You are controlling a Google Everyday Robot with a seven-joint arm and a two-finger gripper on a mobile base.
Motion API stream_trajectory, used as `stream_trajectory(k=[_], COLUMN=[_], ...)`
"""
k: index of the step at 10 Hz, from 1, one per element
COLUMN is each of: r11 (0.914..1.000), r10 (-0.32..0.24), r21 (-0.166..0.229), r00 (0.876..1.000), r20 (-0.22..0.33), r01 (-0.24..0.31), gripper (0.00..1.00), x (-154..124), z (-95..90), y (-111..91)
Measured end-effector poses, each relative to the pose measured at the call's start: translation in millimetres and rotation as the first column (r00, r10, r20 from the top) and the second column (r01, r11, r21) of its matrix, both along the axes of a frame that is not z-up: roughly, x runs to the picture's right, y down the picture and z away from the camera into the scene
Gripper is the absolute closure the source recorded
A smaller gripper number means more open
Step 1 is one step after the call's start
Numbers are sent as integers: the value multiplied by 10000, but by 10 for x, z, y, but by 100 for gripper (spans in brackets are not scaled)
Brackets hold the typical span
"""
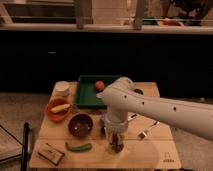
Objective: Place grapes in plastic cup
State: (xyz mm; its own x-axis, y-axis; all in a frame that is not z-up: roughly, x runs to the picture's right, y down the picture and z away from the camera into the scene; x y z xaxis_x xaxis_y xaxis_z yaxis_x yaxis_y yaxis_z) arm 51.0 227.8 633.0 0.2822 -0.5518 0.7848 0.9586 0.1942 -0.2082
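Note:
My white arm reaches in from the right and bends down over the front middle of the wooden table [150, 150]. The gripper [115, 131] points straight down into the clear plastic cup [115, 143], which stands upright near the table's front edge. Dark reddish-purple grapes [118, 146] show through the cup's lower wall, directly below the gripper. The arm hides the cup's rim, and I cannot tell whether the gripper still touches the grapes.
A maroon bowl [80, 125] stands left of the cup. A green pod [79, 147] and a packet [51, 153] lie front left. Behind are an orange bowl [59, 109], a white container [62, 88], and a green tray [88, 95] with an orange-red fruit [100, 85]. A metal utensil [147, 131] lies to the right.

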Motion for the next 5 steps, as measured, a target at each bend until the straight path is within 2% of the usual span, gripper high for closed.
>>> stream_trajectory(k=[5], r11=[10000], r10=[-5], r21=[71], r00=[10000], r20=[10], r01=[5], gripper=[20], x=[-4], z=[18], y=[-31])
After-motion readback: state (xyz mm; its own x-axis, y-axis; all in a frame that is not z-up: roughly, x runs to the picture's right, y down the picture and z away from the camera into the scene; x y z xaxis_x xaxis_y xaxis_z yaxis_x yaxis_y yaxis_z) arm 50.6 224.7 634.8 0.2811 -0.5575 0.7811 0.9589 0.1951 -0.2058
